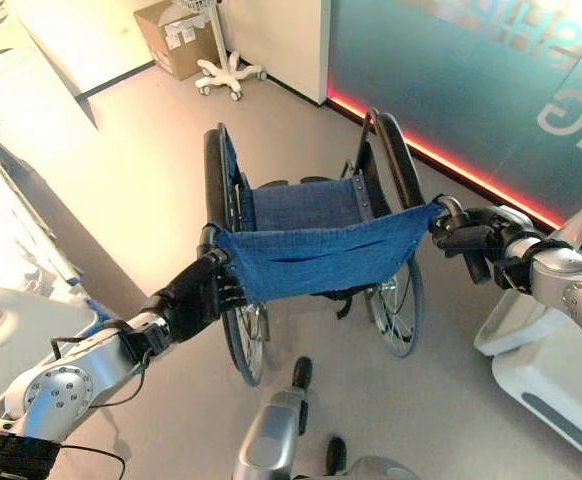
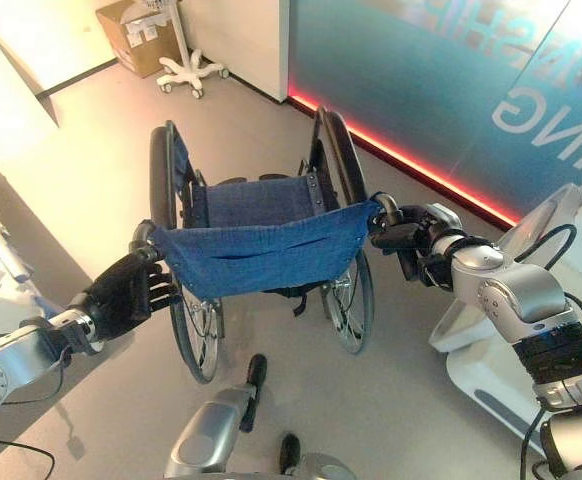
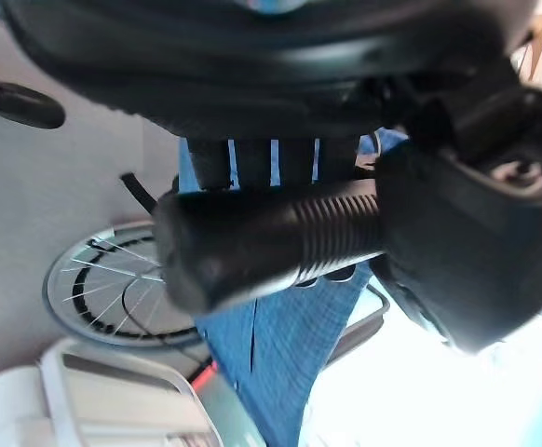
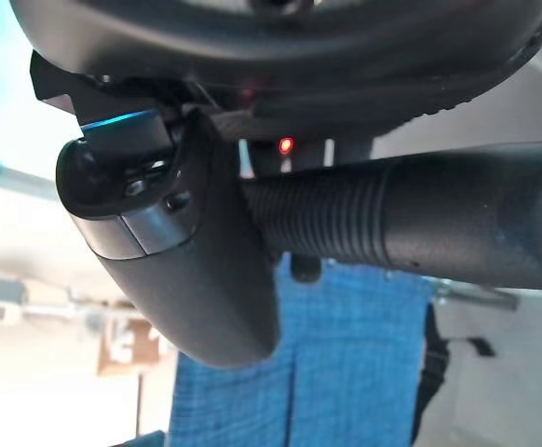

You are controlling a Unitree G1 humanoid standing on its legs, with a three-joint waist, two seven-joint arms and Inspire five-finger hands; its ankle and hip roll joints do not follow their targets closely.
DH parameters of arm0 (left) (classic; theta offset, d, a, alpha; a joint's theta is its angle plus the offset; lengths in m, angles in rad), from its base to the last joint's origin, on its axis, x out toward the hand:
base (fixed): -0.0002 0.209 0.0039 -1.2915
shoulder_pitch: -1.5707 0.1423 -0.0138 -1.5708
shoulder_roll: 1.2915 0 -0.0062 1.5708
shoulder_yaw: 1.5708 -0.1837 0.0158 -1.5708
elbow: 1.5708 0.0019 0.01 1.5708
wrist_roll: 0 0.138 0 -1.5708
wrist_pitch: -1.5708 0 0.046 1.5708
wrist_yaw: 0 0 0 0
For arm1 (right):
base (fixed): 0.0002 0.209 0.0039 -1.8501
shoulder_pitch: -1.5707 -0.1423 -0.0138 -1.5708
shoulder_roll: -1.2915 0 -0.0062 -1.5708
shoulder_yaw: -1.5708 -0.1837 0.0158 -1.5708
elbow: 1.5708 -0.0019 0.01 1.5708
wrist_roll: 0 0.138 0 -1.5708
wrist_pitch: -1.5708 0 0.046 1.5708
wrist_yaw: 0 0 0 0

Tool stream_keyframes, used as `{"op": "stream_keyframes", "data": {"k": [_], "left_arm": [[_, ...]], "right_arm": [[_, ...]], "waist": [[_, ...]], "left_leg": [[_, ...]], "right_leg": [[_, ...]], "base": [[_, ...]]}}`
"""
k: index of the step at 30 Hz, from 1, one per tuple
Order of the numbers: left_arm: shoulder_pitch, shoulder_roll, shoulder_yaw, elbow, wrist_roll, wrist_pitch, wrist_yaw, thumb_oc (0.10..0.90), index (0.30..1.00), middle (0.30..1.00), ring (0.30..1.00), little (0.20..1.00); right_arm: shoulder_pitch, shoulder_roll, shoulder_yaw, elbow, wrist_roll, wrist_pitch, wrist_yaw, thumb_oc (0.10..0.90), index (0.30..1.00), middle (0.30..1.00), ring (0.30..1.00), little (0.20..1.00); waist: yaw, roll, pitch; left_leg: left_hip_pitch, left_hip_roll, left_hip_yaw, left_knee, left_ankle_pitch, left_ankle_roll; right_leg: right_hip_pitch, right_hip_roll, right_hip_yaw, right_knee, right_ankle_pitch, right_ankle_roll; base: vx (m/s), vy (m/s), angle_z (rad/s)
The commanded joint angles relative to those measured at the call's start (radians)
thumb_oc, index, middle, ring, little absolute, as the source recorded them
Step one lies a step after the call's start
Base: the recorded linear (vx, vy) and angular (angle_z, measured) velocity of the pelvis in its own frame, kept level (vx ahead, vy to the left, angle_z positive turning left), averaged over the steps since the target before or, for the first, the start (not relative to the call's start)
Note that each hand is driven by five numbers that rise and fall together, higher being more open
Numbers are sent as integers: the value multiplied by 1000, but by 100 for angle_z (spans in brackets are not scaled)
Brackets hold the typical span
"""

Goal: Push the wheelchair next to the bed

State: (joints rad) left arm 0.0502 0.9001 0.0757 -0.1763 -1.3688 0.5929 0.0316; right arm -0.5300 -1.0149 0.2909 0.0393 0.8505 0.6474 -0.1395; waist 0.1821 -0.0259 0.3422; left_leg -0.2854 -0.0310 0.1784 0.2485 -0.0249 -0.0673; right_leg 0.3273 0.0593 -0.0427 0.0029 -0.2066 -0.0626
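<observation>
The wheelchair [image 1: 311, 250], with blue denim seat and backrest and large black wheels, stands on the floor right in front of me, its back toward me. My left hand [image 1: 196, 295] is shut on the left push handle [image 3: 262, 242]; the thumb [image 3: 476, 242] curls round the ribbed black grip. My right hand [image 1: 471, 238] is shut on the right push handle [image 4: 420, 219], thumb [image 4: 187, 261] wrapped over it. The white bed [image 1: 11, 310] lies along the left side, its rail close to my left arm.
A white machine base [image 1: 536, 350] stands low at the right, near the wheelchair's right wheel. Ahead are a teal wall panel with a red light strip [image 1: 451, 165], a white wheeled stand [image 1: 229, 75] and a cardboard box [image 1: 176, 35]. Open floor lies ahead left.
</observation>
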Motion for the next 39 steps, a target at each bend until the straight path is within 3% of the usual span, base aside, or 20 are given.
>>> {"op": "stream_keyframes", "data": {"k": [1,2,4,6,7,8,9,11,13,15,18,22,25,26,28,30,31,32,35,39], "left_arm": [[-179,37,130,-34,25,-200,11,400,300,300,300,300],[-181,40,135,-34,25,-196,22,400,300,300,300,300],[-199,61,156,-1,36,-173,10,400,300,300,300,300],[-202,67,160,8,37,-171,5,400,300,300,300,300],[-202,98,173,18,11,-176,-2,400,300,300,300,300],[-200,135,183,21,-32,-190,-10,400,300,300,300,300],[-201,145,184,22,-44,-194,-11,400,300,300,300,300],[-223,161,170,30,-59,-212,-22,400,300,300,300,300],[-237,161,153,27,-54,-224,-22,400,300,300,300,300],[-266,168,122,23,-51,-237,-12,400,300,300,300,300],[-281,172,113,33,-42,-239,5,400,300,300,300,300],[-237,153,152,12,-32,-234,7,400,300,300,300,300],[-193,133,176,-22,-31,-222,10,400,300,300,300,300],[-171,114,188,-35,-25,-215,17,400,300,300,300,300],[-158,106,191,-41,-24,-223,21,400,300,300,300,300],[-142,75,192,-49,-12,-238,25,400,300,300,300,300],[-142,74,192,-49,-11,-238,25,400,300,300,300,300],[-145,52,192,-52,1,-237,36,400,300,300,300,300],[-150,44,190,-41,2,-242,47,400,300,300,300,300],[-160,39,177,12,-7,-276,62,400,300,300,300,300]], "right_arm": [[-84,55,7,-83,-12,-198,177,400,300,300,300,300],[-83,61,6,-82,-18,-203,180,400,300,300,300,300],[-109,87,18,-66,-26,-207,175,400,300,300,300,300],[-118,93,23,-59,-29,-210,175,400,300,300,300,300],[-140,94,42,-57,-22,-213,155,400,300,300,300,300],[-143,91,48,-58,-23,-214,138,400,300,300,300,300],[-142,89,45,-58,-27,-214,139,400,300,300,300,300],[-149,84,42,-38,-53,-230,140,400,300,300,300,300],[-154,76,31,-34,-58,-239,140,400,300,300,300,300],[-177,49,22,-46,-26,-235,123,400,300,300,300,300],[-240,40,34,-61,10,-189,121,400,300,300,300,300],[-309,13,73,-64,45,-153,133,400,300,300,300,300],[-353,10,122,-26,69,-167,136,400,300,300,300,300],[-363,11,147,-24,66,-172,134,400,300,300,300,300],[-362,9,162,-28,60,-183,135,400,300,300,300,300],[-351,31,170,-34,41,-193,135,400,300,300,300,300],[-351,33,169,-34,39,-193,135,400,300,300,300,300],[-351,61,174,-38,21,-190,127,400,300,300,300,300],[-368,89,188,-40,1,-179,124,400,300,300,300,300],[-426,147,233,0,-24,-183,113,400,300,300,300,300]], "waist": [[11,-44,-176],[17,-48,-179],[34,-30,-176],[36,-30,-173],[37,-34,-171],[32,-26,-175],[31,-23,-174],[22,-9,-159],[12,1,-142],[-11,-14,-110],[-18,-32,-98],[-3,-61,-117],[4,-82,-138],[5,-91,-139],[4,-94,-136],[7,-97,-125],[7,-95,-125],[27,-88,-116],[40,-76,-113],[95,-50,-124]], "left_leg": [[84,-77,7,-55,74,112],[92,-85,-4,-59,69,120],[121,-80,-63,-69,69,124],[124,-83,-76,-69,70,124],[135,-99,-118,-69,76,122],[136,-103,-143,-68,79,119],[136,-103,-151,-67,80,116],[172,-96,-214,-61,54,108],[212,-80,-247,-68,30,104],[273,-71,-298,-52,-58,100],[318,-33,-321,-30,-121,84],[332,27,-346,17,-122,56],[321,83,-330,86,-45,23],[290,95,-299,180,26,19],[256,94,-278,247,52,23],[168,79,-239,416,75,37],[162,78,-241,425,74,37],[137,10,-257,421,45,51],[149,-14,-251,354,50,50],[107,-42,-190,36,140,28]], "right_leg": [[-88,11,-88,295,106,130],[-106,9,-89,341,137,146],[-195,19,-90,574,230,193],[-207,20,-83,601,242,202],[-226,16,-31,573,270,211],[-232,-11,-27,492,226,191],[-231,-19,-31,465,206,182],[-281,-110,-69,283,166,163],[-327,-150,-77,214,181,167],[-399,-258,-49,70,335,218],[-429,-294,-22,12,406,247],[-398,-260,-46,62,344,254],[-385,-217,-84,91,294,209],[-368,-195,-112,93,279,176],[-356,-181,-125,92,269,155],[-327,-147,-155,99,245,110],[-326,-145,-157,100,244,108],[-306,-128,-159,101,236,107],[-281,-106,-160,101,219,106],[-186,-20,-198,85,149,87]], "base": [[383,-8,4],[333,-5,13],[308,-18,10],[202,-34,5],[304,-75,27],[352,-92,32],[228,-85,19],[204,-157,16],[201,-243,24],[327,-436,73],[357,-388,77],[374,-361,72],[325,-370,72],[232,-330,46],[181,-276,45],[223,-300,26],[260,-214,21],[166,-91,7],[233,-83,3],[390,-108,12]]}}
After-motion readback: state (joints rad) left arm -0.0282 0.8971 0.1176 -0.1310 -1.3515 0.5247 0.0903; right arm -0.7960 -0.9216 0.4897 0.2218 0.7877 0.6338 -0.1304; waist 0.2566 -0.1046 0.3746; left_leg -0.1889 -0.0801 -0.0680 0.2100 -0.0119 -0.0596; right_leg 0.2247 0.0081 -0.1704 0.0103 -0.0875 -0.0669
